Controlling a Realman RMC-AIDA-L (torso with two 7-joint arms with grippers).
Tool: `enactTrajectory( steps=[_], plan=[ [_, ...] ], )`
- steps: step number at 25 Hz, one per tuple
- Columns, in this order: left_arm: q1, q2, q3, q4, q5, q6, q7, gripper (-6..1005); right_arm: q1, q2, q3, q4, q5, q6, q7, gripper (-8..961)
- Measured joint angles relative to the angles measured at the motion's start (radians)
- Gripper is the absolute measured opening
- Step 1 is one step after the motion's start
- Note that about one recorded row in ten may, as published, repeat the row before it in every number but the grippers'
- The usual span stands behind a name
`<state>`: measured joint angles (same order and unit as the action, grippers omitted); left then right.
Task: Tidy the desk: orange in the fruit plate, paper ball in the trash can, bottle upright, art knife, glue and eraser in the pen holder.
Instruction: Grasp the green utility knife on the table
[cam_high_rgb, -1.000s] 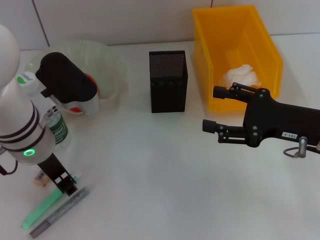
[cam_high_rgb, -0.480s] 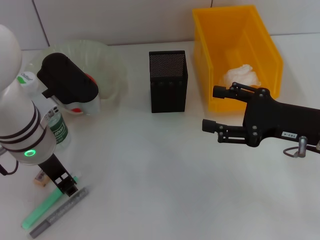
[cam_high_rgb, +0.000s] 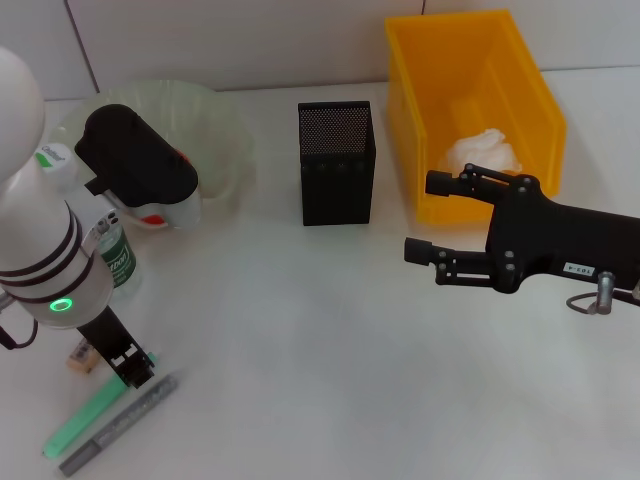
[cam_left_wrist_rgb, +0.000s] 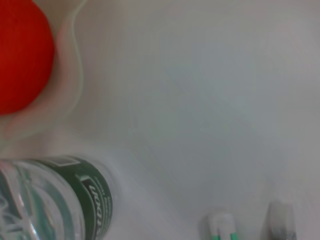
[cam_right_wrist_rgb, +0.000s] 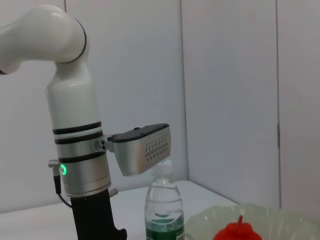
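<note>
The glue (cam_high_rgb: 84, 417) and the knife (cam_high_rgb: 120, 425) lie side by side on the desk (cam_high_rgb: 300, 340) at about seven o'clock in the head view, both slanting up toward the bottle, with the eraser (cam_high_rgb: 79, 357) just beyond them toward nine o'clock; these three are the items not yet stowed, so the left gripper (cam_high_rgb: 130, 368) hangs low right over their upper ends, probably lining up for a pick. Its fingers point down at the glue's tip, but whether they are spread or pressed together I cannot tell (the arm's own body hides most of it). The bottle (cam_high_rgb: 108, 250) already stands upright at nine o'clock, close against the left arm, its green label facing out. Behind it, at ten o'clock, the plate (cam_high_rgb: 215, 125) holds the orange (cam_left_wrist_rgb: 20, 55), seen as a red-orange ball inside the translucent rim in the left wrist view. The holder (cam_high_rgb: 337, 162), a black mesh box at twelve o'clock, shows nothing inside from here, which fits the judgement that the stationery step is just starting. At one to two o'clock the yellow can (cam_high_rgb: 470, 110) holds the paper ball (cam_high_rgb: 482, 152) on its floor. The right gripper (cam_high_rgb: 425, 215) hovers in front of the can at three o'clock, fingers spread and holding nothing, seemingly idle while the left arm works.
</note>
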<state>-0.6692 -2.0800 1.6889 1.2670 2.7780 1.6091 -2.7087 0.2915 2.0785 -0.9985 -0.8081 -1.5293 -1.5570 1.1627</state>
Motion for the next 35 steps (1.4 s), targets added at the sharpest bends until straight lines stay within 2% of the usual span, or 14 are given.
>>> enactTrajectory(
  steps=[15, 35],
  plan=[
    [-0.016, 0.000, 0.000, -0.043, -0.014, 0.003, 0.009, 293, 0.000, 0.000, 0.011, -0.002, 0.000, -0.002, 0.000, 835],
    [-0.025, 0.000, -0.006, -0.052, -0.014, -0.002, 0.007, 299, 0.000, 0.000, 0.011, -0.001, 0.000, -0.002, 0.000, 836]
  ],
)
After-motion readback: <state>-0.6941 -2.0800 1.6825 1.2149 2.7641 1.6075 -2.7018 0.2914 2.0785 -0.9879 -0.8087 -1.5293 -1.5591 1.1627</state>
